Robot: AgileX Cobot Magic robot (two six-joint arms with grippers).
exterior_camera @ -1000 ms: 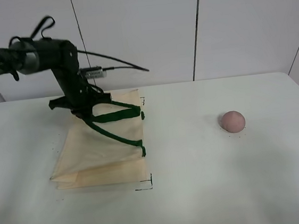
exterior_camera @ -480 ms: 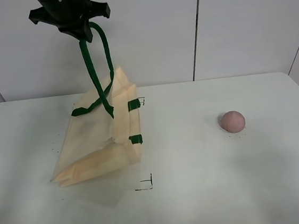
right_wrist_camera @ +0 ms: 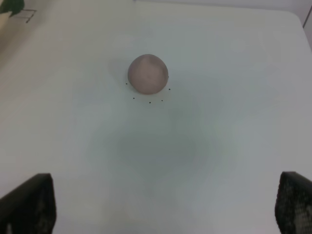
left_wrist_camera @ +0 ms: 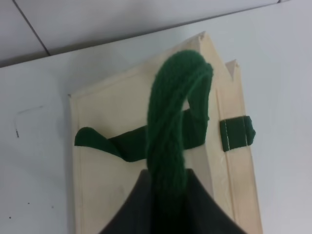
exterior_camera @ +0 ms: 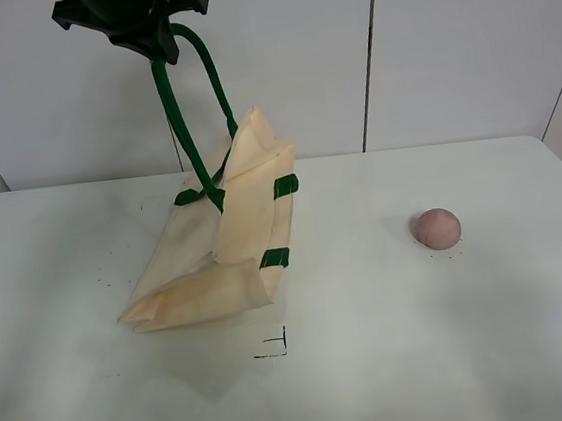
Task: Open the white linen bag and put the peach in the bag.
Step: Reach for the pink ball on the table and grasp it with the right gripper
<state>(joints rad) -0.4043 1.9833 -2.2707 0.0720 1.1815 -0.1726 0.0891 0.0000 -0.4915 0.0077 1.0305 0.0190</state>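
My left gripper (exterior_camera: 155,49) is high above the table's back left, shut on the dark green strap handle (exterior_camera: 191,119) of the white linen bag (exterior_camera: 216,263). The bag hangs tilted, its handle end lifted and its far end resting on the table. In the left wrist view the handle (left_wrist_camera: 176,122) loops out of my gripper (left_wrist_camera: 168,197) over the cream bag (left_wrist_camera: 117,175). The peach (exterior_camera: 436,227) sits on the table at the right, well apart from the bag. My right gripper (right_wrist_camera: 161,204) is open above the table, with the peach (right_wrist_camera: 148,73) ahead of it; it is not in the exterior view.
The white table (exterior_camera: 427,356) is bounded by a pale panelled wall (exterior_camera: 464,40) at the back. Black corner marks (exterior_camera: 275,347) are drawn on the table in front of the bag. A second green handle (exterior_camera: 194,194) lies against the bag's side.
My left gripper has risen from table height to the top of the view with the handle. The bag's handle end has lifted and the bag has slid right. The peach has not moved.
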